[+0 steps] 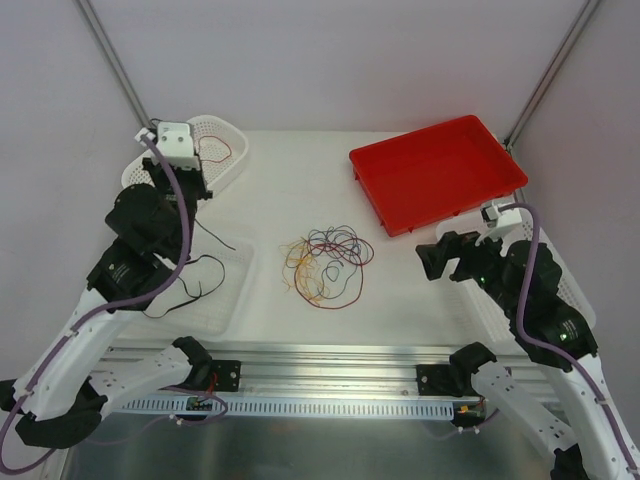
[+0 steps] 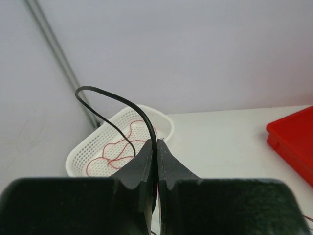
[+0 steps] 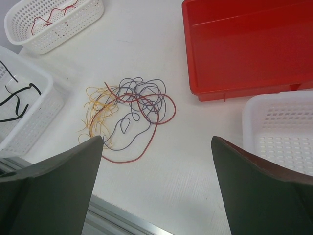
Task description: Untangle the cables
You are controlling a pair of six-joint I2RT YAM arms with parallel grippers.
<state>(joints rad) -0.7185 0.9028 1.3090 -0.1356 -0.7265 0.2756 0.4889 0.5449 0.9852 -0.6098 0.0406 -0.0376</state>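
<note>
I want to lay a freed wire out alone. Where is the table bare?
Bare white table between the white mesh basket holding a red wire and the red plastic tray, beyond the tangle of thin coloured cables; also the near strip before that tangle. Both sides are crowded with baskets.

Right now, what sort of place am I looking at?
Probably a robotics lab bench: two black-and-white robot arms on a metal rail, white perforated plastic baskets, and a loose tangle of thin coloured wires.
</note>
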